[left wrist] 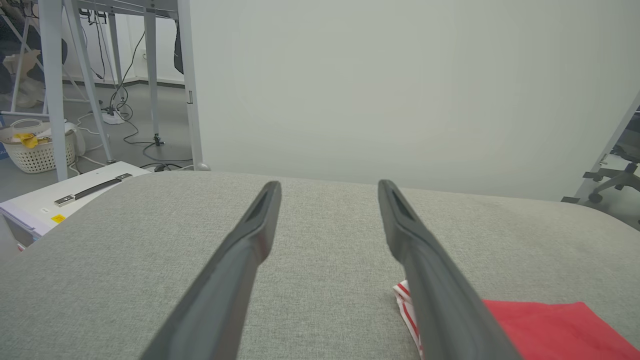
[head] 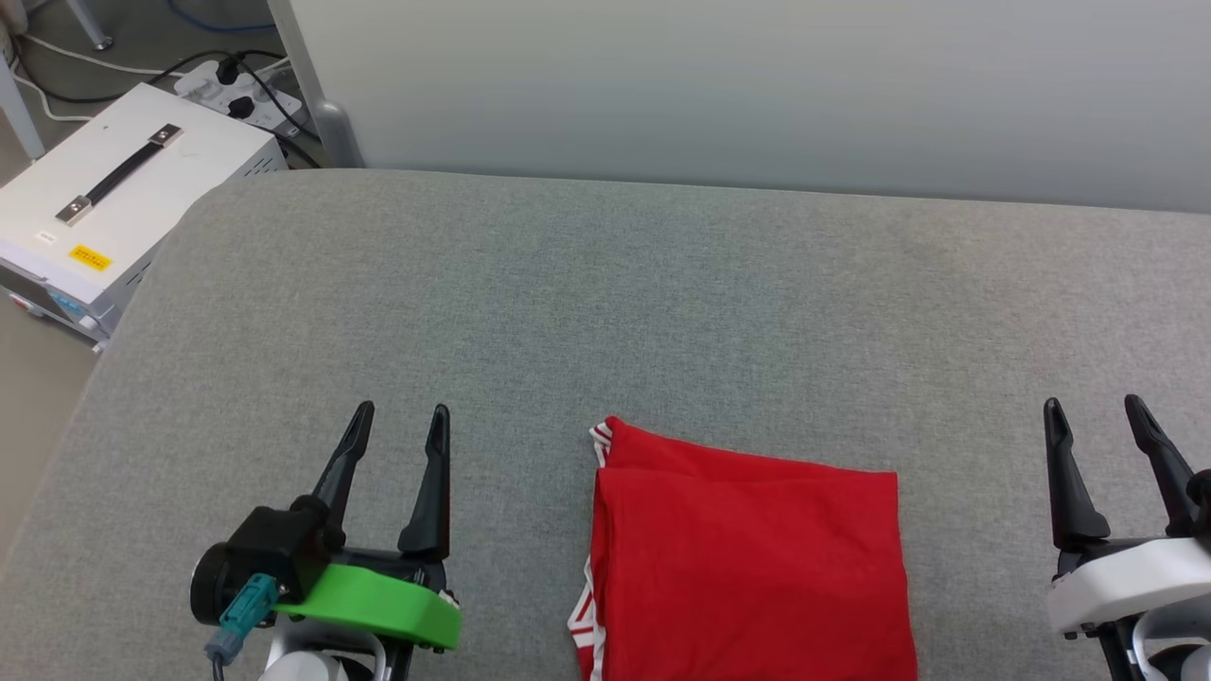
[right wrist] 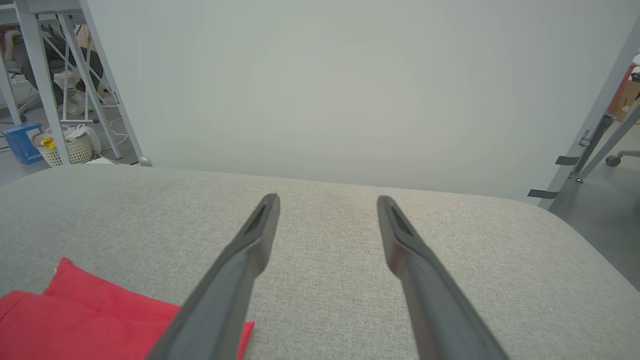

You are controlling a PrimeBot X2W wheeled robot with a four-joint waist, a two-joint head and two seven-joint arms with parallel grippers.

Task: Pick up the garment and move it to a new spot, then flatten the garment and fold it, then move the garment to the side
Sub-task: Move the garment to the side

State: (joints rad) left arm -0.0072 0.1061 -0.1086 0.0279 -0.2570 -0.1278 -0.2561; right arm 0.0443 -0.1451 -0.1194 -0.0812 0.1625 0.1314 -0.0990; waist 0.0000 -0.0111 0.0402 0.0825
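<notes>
The garment (head: 747, 558) lies folded into a flat red rectangle on the grey cushioned surface (head: 605, 303), near its front edge, with red-and-white striped trim showing along its left side. My left gripper (head: 397, 421) stands open to the garment's left, apart from it and holding nothing. To the garment's right my right gripper (head: 1097, 413) is open too, clear of the cloth. In the left wrist view the garment (left wrist: 550, 330) shows at the lower right behind the right finger of the left gripper (left wrist: 327, 187). The right wrist view has the garment (right wrist: 100, 315) at the lower left, beside the right gripper (right wrist: 327, 201).
A white case (head: 104, 203) with a black handle stands on the floor off the surface's far left corner, with a power strip (head: 236, 90) and cables behind it. A pale wall (head: 757, 85) rises behind the surface. A white basket (left wrist: 37, 150) and frame legs show on the floor.
</notes>
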